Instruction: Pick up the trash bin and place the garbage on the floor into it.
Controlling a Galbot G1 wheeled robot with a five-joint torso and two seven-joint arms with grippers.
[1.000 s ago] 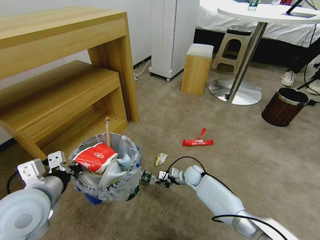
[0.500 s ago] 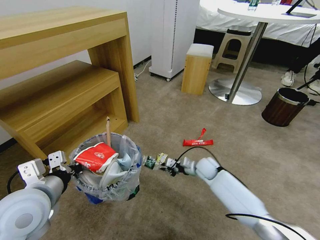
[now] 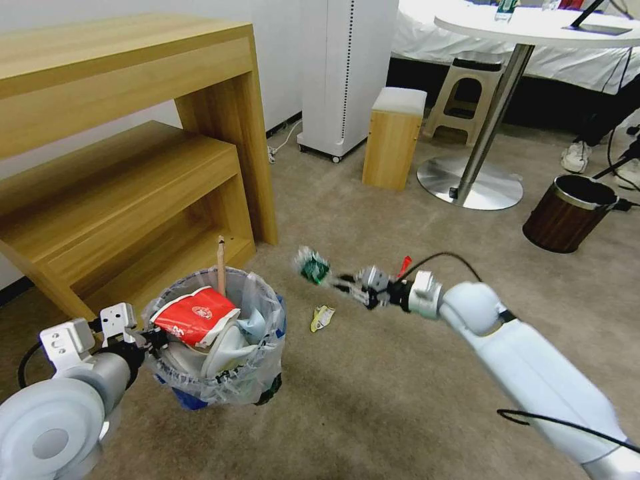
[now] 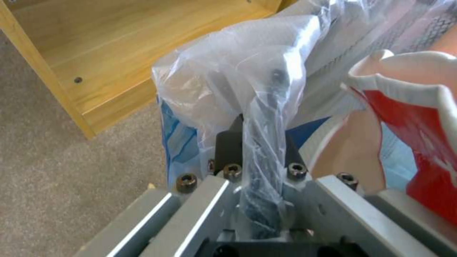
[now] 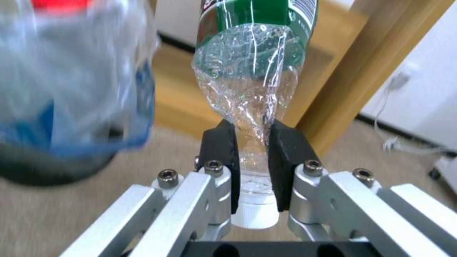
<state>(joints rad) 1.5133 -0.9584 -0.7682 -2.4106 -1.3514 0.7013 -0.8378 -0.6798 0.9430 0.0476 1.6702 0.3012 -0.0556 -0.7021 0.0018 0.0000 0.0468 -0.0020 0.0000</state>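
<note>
Right gripper [image 3: 347, 285] lifted the clamped bottle [image 3: 312, 267] to mid-frame; next it needs swinging over the left-gripped trash bin [image 3: 213, 373].

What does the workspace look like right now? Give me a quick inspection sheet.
Surface: beige carpet floor.
Job's things: trash bin nearly full, red cup and wooden stick poking out; green-label bottle held in the air, right of the bin.
Clutter: yellow wrapper on the floor; red wrapper partly hidden behind the right gripper.
Grippers: left gripper clamped on the bin's bag-covered rim; right gripper pinching the crushed bottle near its white cap.
Cables: black cable looping over the right arm.
Surroundings: wooden shelf unit, brown bin, round table.
</note>
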